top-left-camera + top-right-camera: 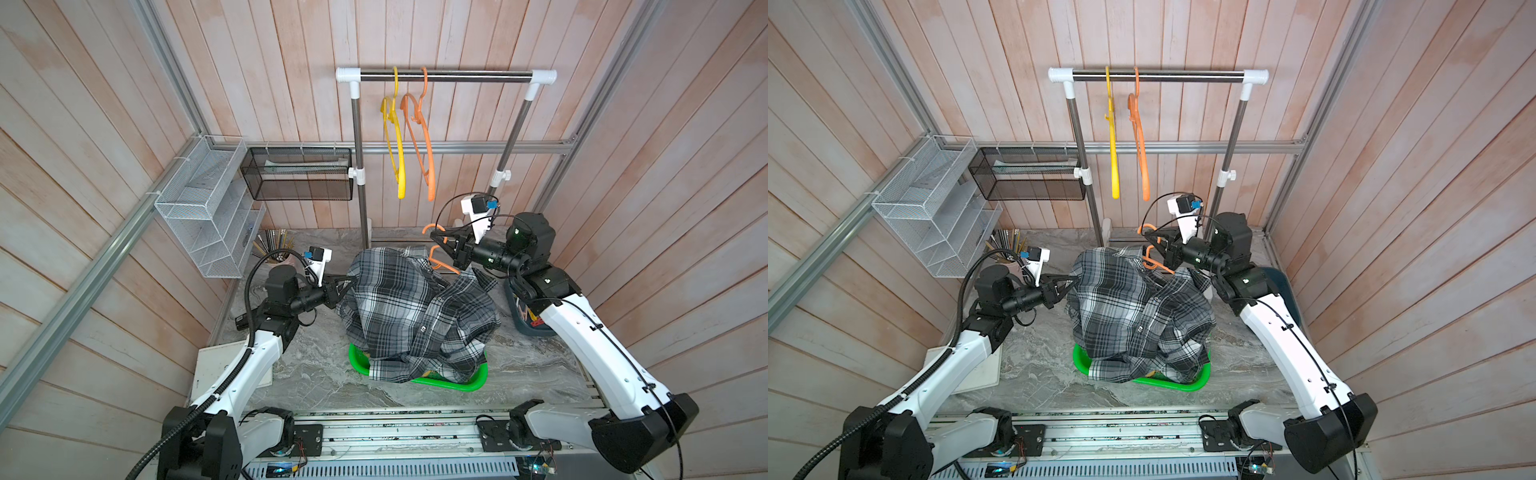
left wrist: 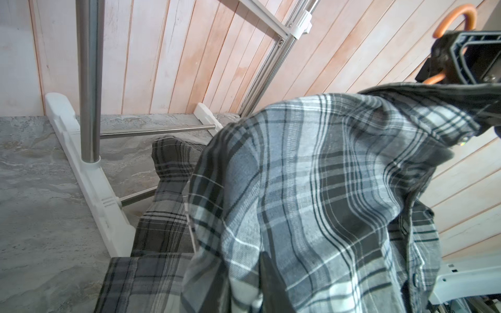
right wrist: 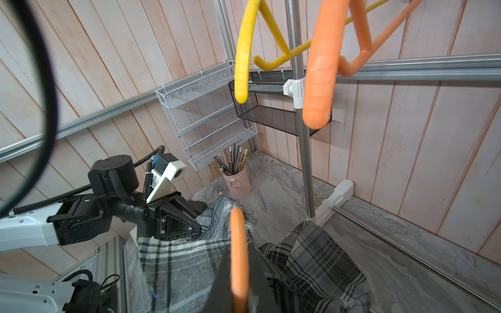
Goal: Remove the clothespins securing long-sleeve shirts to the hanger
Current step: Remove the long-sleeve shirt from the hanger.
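Two bare hangers hang done; my right gripper squeezes the orange hanger, my left gripper touches its grey shirt, grip unclear.

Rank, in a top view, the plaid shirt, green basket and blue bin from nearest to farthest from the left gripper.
1. Plaid shirt: against the left gripper's fingers, mid-table.
2. Green basket: under the shirt, toward the front.
3. Blue bin: far right, behind the right arm.

at six o'clock the right gripper clamps an orange hanger above the grey plaid shirt; at eight o'clock the left gripper meets the cloth.
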`<state>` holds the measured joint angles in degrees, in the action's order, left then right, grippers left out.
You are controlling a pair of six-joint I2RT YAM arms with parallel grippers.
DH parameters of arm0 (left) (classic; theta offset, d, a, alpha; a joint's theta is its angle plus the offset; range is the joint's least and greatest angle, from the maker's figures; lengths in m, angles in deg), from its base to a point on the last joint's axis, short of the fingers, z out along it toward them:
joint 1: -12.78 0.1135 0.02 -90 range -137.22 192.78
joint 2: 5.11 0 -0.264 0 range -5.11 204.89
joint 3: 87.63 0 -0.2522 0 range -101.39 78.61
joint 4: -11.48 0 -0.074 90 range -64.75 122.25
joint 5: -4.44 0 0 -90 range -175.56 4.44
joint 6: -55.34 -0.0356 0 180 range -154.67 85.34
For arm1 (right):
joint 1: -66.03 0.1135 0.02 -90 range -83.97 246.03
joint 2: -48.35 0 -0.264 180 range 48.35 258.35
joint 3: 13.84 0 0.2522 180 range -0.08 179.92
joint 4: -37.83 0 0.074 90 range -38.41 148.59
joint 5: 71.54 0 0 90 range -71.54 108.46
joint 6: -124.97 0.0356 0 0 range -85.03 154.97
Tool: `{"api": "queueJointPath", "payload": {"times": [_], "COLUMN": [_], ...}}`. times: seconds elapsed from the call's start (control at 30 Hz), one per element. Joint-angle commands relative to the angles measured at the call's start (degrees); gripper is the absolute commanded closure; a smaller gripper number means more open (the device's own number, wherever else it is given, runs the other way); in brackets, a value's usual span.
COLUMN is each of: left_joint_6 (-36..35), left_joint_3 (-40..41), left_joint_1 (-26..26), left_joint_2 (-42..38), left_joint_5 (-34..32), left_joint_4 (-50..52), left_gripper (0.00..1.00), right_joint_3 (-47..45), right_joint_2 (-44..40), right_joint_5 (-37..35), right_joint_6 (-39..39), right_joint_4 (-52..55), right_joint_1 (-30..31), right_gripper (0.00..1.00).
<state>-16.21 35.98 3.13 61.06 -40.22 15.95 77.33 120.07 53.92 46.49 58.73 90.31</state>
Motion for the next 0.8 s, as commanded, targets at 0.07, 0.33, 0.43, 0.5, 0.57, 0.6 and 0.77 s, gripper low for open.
{"api": "queueJointPath", "payload": {"times": [0.07,0.33,0.43,0.5,0.57,0.6,0.77], "left_joint_6": [-2.29,3.55,6.26,6.61,6.82,7.23,12.62], "left_joint_3": [-2.14,-0.73,0.24,0.31,0.25,0.47,4.89], "left_joint_1": [0.02,5.07,7.88,8.81,9.11,9.49,15.32], "left_joint_2": [0.03,-3.96,-4.62,-4.4,-4.04,-3.87,-4.18], "left_joint_5": [-1.57,-16.94,-20.53,-20.93,-21.49,-21.76,-19.12], "left_joint_4": [2.5,-2.3,-3.62,-2.9,-0.6,0.36,-0.48], "left_gripper": [1.0,1.0,1.0,1.0,1.0,1.0,1.0], "right_joint_3": [1.96,0.4,-0.63,-1.8,-2.8,-3.16,-5.56], "right_joint_2": [-0.53,-1.75,-2.74,-3.94,-5.45,-6.12,-9.7], "right_joint_5": [0.75,0.66,1.05,1.71,2.58,2.87,7.25], "right_joint_6": [-0.97,-1.86,-1.65,-1.05,-0.68,-0.5,1.49], "right_joint_4": [-1.24,0.08,0.26,-0.53,-1.19,-1.37,-3.66], "right_joint_1": [-0.33,-0.82,-1.7,-2.43,-3.6,-4.11,-8.67], "right_gripper": [1.0,1.0,1.0,1.0,1.0,1.0,1.0]}}
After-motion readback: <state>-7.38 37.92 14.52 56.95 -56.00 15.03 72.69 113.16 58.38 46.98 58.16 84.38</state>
